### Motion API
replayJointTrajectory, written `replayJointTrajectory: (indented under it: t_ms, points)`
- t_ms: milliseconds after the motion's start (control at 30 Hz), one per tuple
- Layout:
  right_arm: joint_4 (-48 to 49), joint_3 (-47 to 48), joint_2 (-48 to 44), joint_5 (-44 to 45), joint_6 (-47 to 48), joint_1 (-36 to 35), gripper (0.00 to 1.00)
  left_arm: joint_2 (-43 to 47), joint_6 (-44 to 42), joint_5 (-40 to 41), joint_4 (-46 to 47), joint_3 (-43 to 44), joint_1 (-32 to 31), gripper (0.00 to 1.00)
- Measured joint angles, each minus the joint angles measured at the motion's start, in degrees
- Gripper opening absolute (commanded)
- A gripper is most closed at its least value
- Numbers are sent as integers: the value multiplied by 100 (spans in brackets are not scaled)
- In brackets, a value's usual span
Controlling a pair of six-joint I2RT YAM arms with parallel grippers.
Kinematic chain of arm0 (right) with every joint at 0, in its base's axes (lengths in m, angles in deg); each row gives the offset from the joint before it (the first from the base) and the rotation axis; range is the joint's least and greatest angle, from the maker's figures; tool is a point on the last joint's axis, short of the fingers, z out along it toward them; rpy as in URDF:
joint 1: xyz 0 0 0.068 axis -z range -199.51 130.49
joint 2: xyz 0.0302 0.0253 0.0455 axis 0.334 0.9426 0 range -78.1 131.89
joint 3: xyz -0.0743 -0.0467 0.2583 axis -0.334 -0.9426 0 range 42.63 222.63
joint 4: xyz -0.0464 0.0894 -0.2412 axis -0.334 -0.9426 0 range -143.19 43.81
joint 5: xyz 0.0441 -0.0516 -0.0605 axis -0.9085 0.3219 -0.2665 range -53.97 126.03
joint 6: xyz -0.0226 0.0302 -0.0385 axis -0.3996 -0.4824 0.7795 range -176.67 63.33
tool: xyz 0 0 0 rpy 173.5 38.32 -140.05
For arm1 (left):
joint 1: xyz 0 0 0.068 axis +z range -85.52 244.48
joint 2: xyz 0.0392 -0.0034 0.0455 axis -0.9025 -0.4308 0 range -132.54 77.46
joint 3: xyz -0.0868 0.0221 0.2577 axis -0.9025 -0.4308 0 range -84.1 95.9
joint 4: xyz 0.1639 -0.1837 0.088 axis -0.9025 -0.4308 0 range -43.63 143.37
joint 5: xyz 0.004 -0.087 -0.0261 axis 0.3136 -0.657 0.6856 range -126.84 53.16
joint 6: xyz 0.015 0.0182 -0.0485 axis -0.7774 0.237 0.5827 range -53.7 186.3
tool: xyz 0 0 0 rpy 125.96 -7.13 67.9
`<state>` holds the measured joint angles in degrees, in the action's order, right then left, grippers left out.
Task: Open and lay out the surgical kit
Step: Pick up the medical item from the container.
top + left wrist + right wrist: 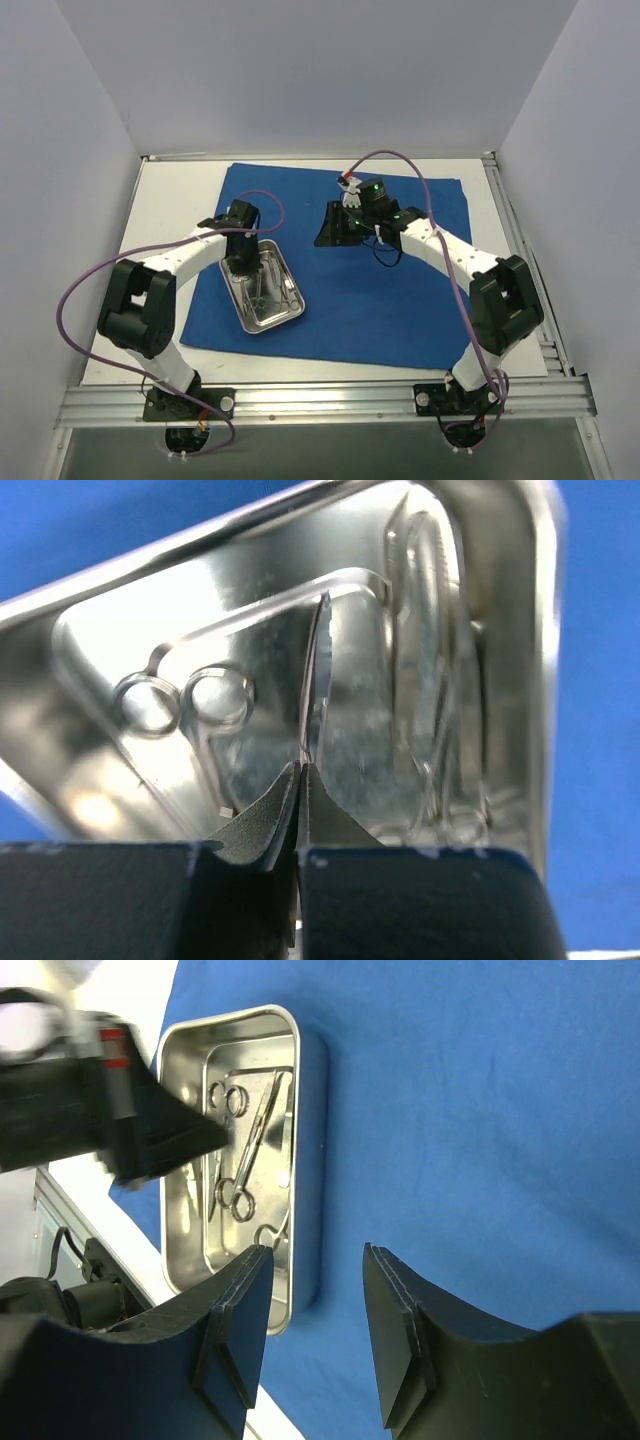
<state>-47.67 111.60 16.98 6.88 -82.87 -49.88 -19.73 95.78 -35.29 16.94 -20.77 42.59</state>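
The royal-blue cloth [400, 300] lies spread flat on the table. The steel tray [292, 312] rests on its left part, with scissor-like instruments [250, 1150] lying inside. My left gripper [301, 767] reaches down into the tray [500, 540], its jaws shut on a thin metal instrument [318, 670] that runs up from the fingertips. Ring handles [185, 700] of another instrument lie beside it. My right gripper [315, 1255] hovers open over bare cloth [480, 1110] just right of the tray [312, 1110], nothing between its fingers. In the top view the right gripper [325, 228] points left toward the tray.
White table surface [170, 200] borders the cloth on the left and back. Pale walls enclose the table on three sides. A metal rail [320, 400] carrying both arm bases runs along the near edge.
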Motion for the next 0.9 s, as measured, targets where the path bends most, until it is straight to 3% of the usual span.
replayJointTrajectory:
  t_ms: [267,333,433,900]
  points:
    - [201,343,584,-127,-70,-186,41,1062,-37,28,-177,61,-2,2]
    - [251,398,645,-170,-94,-245,41,1051,-59,22,-229,94,0,32]
    - [260,439,647,-203,-101,-302,41,918,4,-44,-295,17,15,46]
    - [258,267,223,-190,-98,-273,41,551,181,-223,-514,-511,-2,49]
